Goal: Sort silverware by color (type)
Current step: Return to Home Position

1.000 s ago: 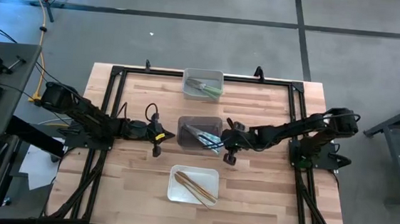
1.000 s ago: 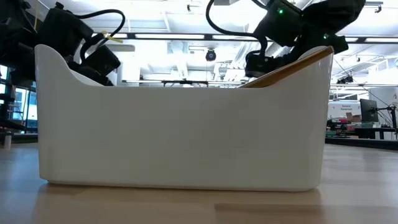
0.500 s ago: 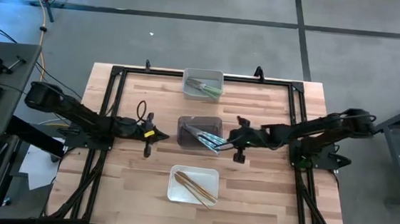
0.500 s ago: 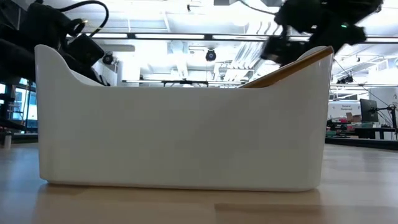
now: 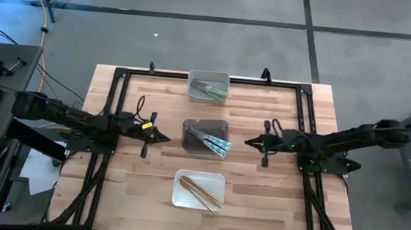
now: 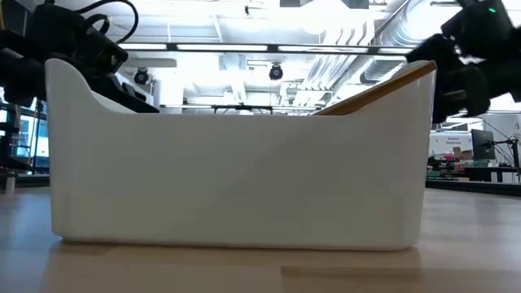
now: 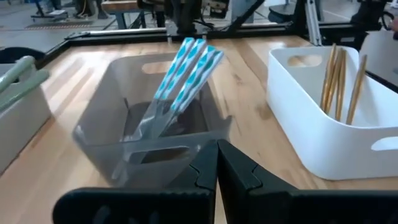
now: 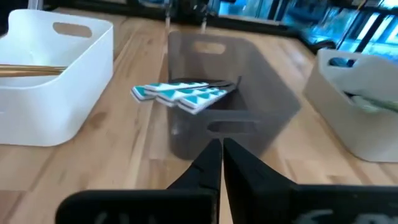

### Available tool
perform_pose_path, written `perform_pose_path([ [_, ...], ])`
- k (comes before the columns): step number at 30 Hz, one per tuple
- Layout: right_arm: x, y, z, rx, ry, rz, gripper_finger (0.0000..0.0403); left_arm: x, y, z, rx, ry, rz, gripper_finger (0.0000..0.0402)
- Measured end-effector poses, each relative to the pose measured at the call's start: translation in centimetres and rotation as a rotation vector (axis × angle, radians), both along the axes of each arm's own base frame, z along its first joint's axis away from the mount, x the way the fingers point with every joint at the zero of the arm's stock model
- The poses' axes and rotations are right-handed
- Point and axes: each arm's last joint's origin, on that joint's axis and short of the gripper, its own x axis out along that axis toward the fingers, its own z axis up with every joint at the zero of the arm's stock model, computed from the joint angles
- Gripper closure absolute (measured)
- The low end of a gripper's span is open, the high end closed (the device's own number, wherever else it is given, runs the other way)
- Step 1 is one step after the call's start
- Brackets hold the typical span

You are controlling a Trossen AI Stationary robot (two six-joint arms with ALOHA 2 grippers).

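- Patterned knives [image 5: 211,140], in the bin [image 5: 188,125] mid-table: probably light, stiff and slick; best pinched by the handles poking over the rim.
- Left gripper [image 5: 163,137] and right gripper [image 5: 250,141]: both pressed together, empty, either side of the bin.

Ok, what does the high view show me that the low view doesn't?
Only the high view: the clear bin with green utensils, the dark bin with blue-patterned ones, and where the left hand and right hand sit, either side of it. Only the low view: the white bin side-on, with the room behind. Both: that white bin and tan utensils in it, plus parts of both arms.
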Motion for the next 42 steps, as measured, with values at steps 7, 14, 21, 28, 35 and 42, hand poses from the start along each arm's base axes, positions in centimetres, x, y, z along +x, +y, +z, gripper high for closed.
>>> perform_pose_path([
  [7,-2.4,-0.4,-0.8,-0.020,-0.109,-0.022,0.0403,-0.5,0.9,0.6,0.014,-0.030,0.029,0.0401],
  [14,-2.9,-0.6,-0.4,-0.030,-0.120,-0.022,0.0403,-1.5,1.4,0.6,0.026,-0.030,0.067,0.0401],
  [21,-3.4,-1.1,0.4,-0.055,-0.170,-0.010,0.0403,-2.1,1.5,1.2,0.034,-0.066,0.082,0.0401],
  [28,-3.8,-1.7,1.0,-0.082,-0.224,0.001,0.0403,-3.1,1.3,1.7,0.046,-0.087,0.083,0.0401],
  [35,-4.1,-2.1,1.5,-0.084,-0.268,0.016,0.0403,-4.3,1.1,2.3,0.038,-0.131,0.091,0.0401],
  [42,-4.3,-2.6,1.7,-0.090,-0.281,0.019,0.0403,-5.5,1.0,2.7,0.040,-0.193,0.140,0.0401],
])
